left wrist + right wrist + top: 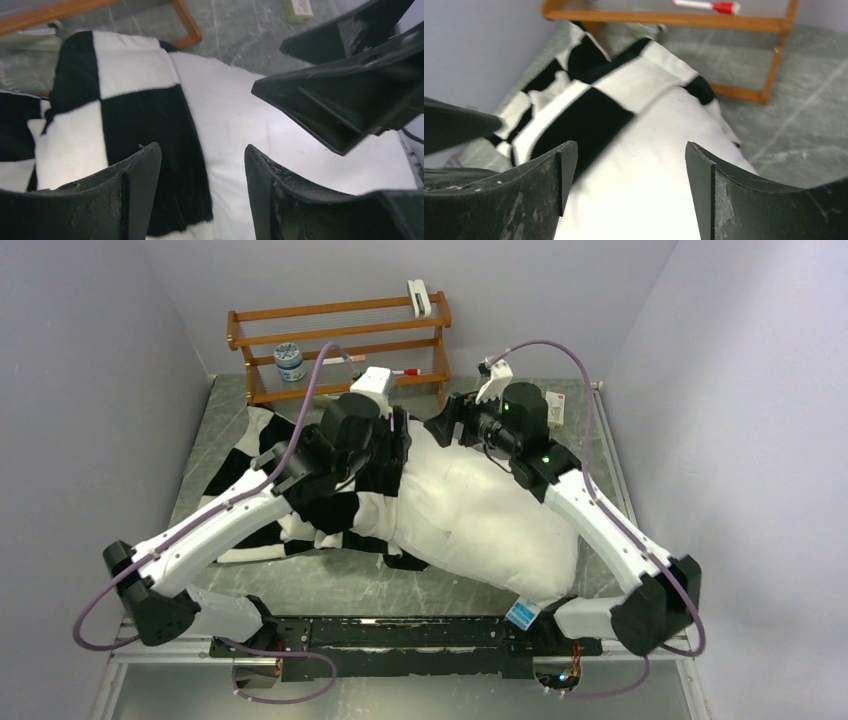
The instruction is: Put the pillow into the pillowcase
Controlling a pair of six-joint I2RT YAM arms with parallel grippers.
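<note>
A small blue-and-white tag marks the nearest corner of the pillow, which lies on the grey table just ahead of the right arm's base. From there the plump white cushion runs diagonally away, its long axis pointing toward the far left. Most of it is bare, softly creased and slightly smudged.

Its far end sits inside the pillowcase, a plush sack of large black and white squares that is bunched and spread toward the left wall. The cloth's edge crosses the cushion about where the two wrists meet. How deep the cushion reaches inside is hard to judge, since both arms cover that stretch from above.

The left gripper hangs with its jaws spread and holds nothing. It is poised right over the black edge of the cloth where that laps onto the white. The right gripper is likewise spread and empty, over bare cushion just short of the edge, with the checkered squares ahead of it and to its left.

The left arm is the nearer one to the cloth's rim, so pulling that rim down the cushion toward the tagged corner looks like its job. The right arm is placed to pin or push the cushion's body.

Beyond them a wooden rack stands against the back wall, holding a small jar and a red-capped marker.
</note>
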